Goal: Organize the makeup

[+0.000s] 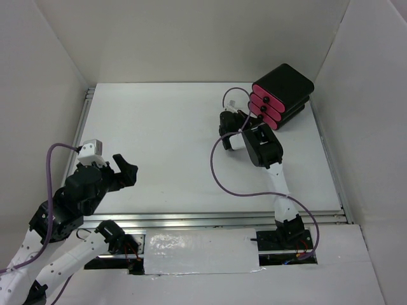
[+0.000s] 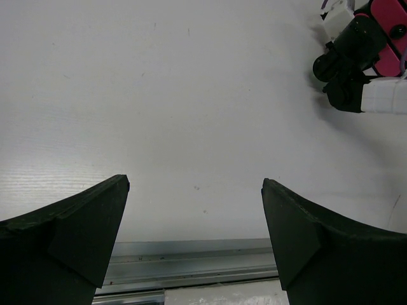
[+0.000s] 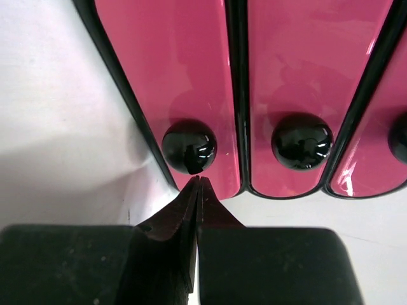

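No makeup shows in any view. A black box (image 1: 283, 95) with three pink drawers stands at the table's back right corner. My right gripper (image 1: 230, 127) is just in front of it, to its left. In the right wrist view the right gripper (image 3: 198, 179) is shut, fingers pressed together with nothing between them. Its tips sit right below the round black knob (image 3: 189, 146) of one pink drawer (image 3: 184, 70). My left gripper (image 1: 124, 168) hangs over the front left of the table. In its own view the left gripper (image 2: 196, 183) stands wide open and holds nothing.
White walls enclose the table on the left, back and right. A metal rail (image 2: 191, 264) runs along the near edge. A purple cable (image 1: 219, 178) loops beside the right arm. The neighbouring drawer's knob (image 3: 301, 141) lies right of my fingertips.
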`<move>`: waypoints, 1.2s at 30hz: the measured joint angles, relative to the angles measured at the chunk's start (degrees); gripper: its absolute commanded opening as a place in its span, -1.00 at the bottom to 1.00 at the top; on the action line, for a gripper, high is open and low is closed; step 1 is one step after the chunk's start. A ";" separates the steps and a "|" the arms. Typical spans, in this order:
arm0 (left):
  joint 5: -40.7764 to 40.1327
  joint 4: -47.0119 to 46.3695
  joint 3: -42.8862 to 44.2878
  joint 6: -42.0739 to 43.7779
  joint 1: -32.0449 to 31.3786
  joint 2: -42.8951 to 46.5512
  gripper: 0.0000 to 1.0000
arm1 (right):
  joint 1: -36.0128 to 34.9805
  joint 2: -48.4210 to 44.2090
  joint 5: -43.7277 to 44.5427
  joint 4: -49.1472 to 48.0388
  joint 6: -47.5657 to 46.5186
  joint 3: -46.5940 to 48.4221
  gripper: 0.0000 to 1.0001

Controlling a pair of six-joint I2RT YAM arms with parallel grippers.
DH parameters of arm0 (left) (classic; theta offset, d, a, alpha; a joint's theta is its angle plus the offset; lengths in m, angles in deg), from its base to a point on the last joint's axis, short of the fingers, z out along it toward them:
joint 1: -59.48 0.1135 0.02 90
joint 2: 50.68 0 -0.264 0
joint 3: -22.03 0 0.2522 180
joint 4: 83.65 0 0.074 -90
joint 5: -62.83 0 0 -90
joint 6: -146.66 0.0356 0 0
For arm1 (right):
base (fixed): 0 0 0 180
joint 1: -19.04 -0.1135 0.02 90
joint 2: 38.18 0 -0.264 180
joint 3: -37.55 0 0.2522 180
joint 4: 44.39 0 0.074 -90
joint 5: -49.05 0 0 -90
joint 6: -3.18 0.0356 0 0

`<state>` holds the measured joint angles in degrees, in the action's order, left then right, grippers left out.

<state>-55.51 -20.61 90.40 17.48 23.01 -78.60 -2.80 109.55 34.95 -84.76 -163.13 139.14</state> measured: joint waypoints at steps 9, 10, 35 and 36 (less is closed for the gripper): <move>0.07 0.00 0.00 -0.02 -0.02 -0.02 0.99 | 1.16 -4.66 -1.88 15.93 14.88 0.39 -1.00; 0.04 0.00 0.00 -0.02 0.00 -0.02 0.99 | 1.25 -4.76 -1.97 17.00 15.93 0.57 -1.00; 0.04 0.00 0.00 -0.02 -0.02 0.07 0.99 | 4.61 -7.41 -7.65 50.10 45.64 5.81 -1.00; 0.07 0.00 -0.02 -0.02 -0.02 0.07 0.99 | 4.63 -7.45 -7.67 50.27 45.81 5.81 -1.00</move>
<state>-55.44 -20.61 90.38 17.46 22.99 -78.54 1.83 102.09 27.28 -34.49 -117.32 144.96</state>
